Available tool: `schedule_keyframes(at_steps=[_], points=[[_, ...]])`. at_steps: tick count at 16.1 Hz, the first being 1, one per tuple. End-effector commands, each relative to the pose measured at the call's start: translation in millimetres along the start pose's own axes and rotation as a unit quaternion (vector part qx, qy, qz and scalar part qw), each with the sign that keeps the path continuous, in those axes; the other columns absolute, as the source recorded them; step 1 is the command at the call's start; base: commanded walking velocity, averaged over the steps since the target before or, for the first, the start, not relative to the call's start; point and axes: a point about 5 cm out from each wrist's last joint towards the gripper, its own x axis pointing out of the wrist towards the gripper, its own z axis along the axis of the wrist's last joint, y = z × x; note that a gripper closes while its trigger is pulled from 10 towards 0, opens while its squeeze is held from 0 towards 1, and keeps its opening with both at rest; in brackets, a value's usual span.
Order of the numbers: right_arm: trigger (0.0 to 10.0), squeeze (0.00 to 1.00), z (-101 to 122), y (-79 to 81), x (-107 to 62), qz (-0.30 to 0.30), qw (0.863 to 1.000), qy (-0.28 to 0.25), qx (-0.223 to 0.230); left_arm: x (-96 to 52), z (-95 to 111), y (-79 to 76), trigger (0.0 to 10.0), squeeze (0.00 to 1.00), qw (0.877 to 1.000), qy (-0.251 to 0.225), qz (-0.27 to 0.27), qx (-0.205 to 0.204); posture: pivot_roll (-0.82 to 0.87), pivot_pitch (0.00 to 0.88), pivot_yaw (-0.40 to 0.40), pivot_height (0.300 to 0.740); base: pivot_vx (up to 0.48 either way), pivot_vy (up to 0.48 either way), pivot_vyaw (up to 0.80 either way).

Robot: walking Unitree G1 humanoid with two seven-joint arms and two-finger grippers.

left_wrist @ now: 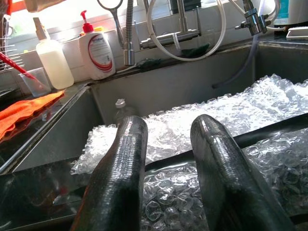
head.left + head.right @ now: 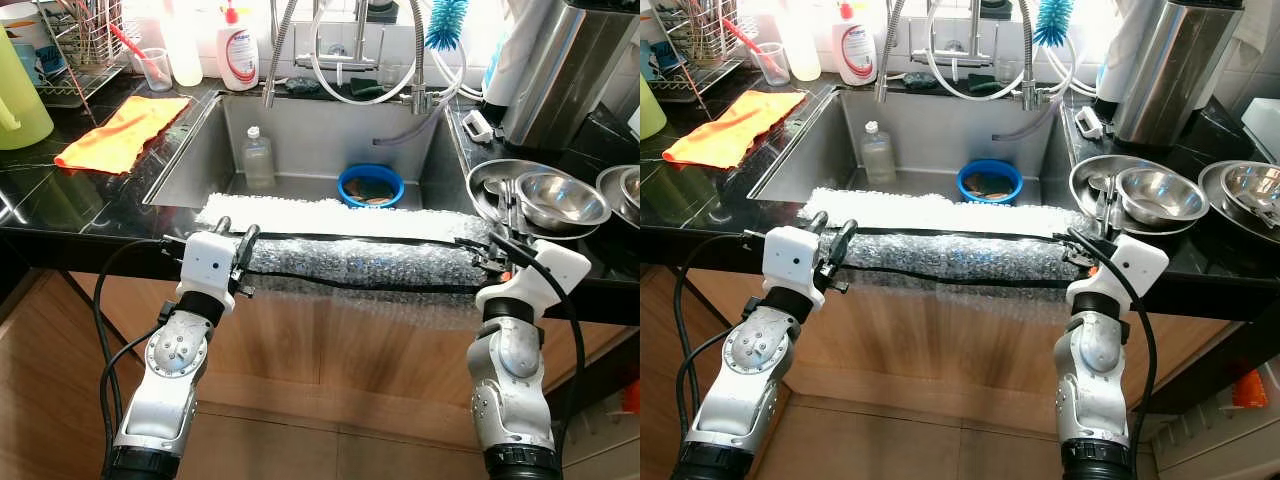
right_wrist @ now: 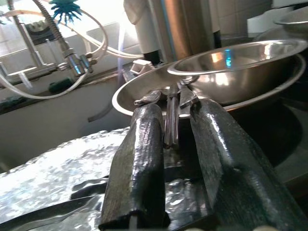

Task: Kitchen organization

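Spanning the front edge of the sink point(image 2: 190, 160), a sheet of bubble wrap point(image 2: 350, 262) lies draped over the worktop point(image 2: 60, 215) lip, hanging down toward the cabinet front. The left end effector point(image 2: 236, 245) sits at its nine o'clock end, fingers spread with a gap between them and resting on the wrap. The right end effector point(image 2: 487, 252) is at the three o'clock end, fingers slightly apart around shiny metal cutlery; whether it pinches cannot be told. Neither end effector is holding the sheet. Steel bowls point(image 2: 560, 198) sit just beside it, at risk of a knock.
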Motion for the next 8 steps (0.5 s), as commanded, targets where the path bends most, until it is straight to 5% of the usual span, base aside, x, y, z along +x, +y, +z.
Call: schedule_keyframes(at_steps=[1, 8], points=[[10.0, 0.0, 2.2, -0.3, 1.4, -0.005, 1.0, -0.006, -0.003, -2.1, -3.5, -2.3, 10.0, 0.0, 1.0, 0.006, -0.009, 0.003, -0.01, 0.02, -0.006, 0.74, 0.0, 0.0, 0.0], [10.0, 0.0, -12.6, -0.8, -1.3, -0.012, 0.999, 0.038, -0.012, -1.9, -3.7, -3.3, 10.0, 0.0, 1.0, 0.006, -0.013, 0.007, -0.01, 0.019, -0.005, 0.74, 0.0, 0.0, 0.0]])
